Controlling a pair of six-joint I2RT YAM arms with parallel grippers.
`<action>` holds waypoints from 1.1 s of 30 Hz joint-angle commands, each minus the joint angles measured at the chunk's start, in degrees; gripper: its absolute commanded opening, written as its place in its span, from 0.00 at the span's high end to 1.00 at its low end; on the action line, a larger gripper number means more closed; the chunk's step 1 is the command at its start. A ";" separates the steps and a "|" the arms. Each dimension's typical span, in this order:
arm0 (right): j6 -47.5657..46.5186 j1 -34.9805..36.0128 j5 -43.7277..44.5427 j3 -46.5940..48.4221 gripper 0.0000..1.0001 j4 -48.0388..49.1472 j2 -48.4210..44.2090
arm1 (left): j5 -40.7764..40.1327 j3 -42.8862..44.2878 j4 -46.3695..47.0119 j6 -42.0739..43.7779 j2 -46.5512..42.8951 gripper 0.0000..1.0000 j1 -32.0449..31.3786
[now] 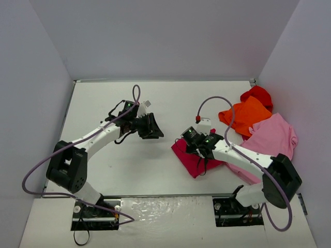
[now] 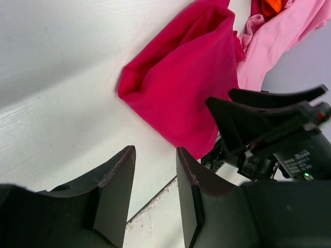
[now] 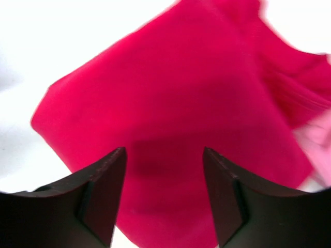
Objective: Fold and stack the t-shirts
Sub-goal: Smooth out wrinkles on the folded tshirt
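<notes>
A crimson-magenta t-shirt [image 1: 192,159] [image 2: 189,82] [image 3: 170,103] lies folded into a small packet on the white table, right of centre. Just above it hovers my right gripper [image 1: 198,146] [image 3: 164,153], jaws open, nothing between them. My left gripper [image 1: 154,127] [image 2: 155,151] hangs over bare table to the packet's left, open and empty. At the back right lie a light pink t-shirt [image 1: 274,135] [image 2: 279,36], an orange t-shirt [image 1: 247,114] [image 2: 271,5] partly under it, and a red t-shirt [image 1: 258,94] behind, all crumpled.
White walls close in the table [image 1: 129,170] on the left, back and right. The table's near edge [image 1: 155,196] runs just in front of the folded packet. Purple cables [image 1: 212,101] loop above both arms.
</notes>
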 commanded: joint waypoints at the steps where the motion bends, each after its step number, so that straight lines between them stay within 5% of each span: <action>1: -5.77 0.42 -3.06 2.52 0.44 8.84 7.65 | -1.57 -2.27 1.04 0.81 -5.02 0.66 0.26; 7: -8.00 -0.68 -4.58 3.26 0.43 14.13 16.09 | -1.37 -4.13 0.08 1.64 -7.12 0.66 0.97; 9: -7.84 -0.57 -7.93 2.65 0.52 17.32 17.77 | -1.44 -4.32 -0.42 1.83 -7.63 0.66 1.09; 12: -5.99 1.04 -14.85 0.16 0.88 22.30 18.03 | -1.63 -4.27 -1.85 2.31 -9.02 0.66 1.53; 15: -4.66 6.42 -15.05 1.31 1.00 22.40 19.46 | -2.80 -4.30 -4.02 2.60 -10.83 0.66 2.40; 24: 4.31 27.85 -16.94 5.54 0.99 22.15 24.70 | -4.25 -3.74 -10.20 3.79 -18.53 0.66 5.52; 30: 5.95 31.85 -15.51 4.30 0.93 19.17 21.11 | -5.12 -4.94 -11.60 3.63 -21.78 0.66 6.44; 33: 6.00 31.44 -12.62 1.14 0.62 18.26 15.59 | -5.05 -6.10 -11.46 3.38 -22.28 0.66 6.57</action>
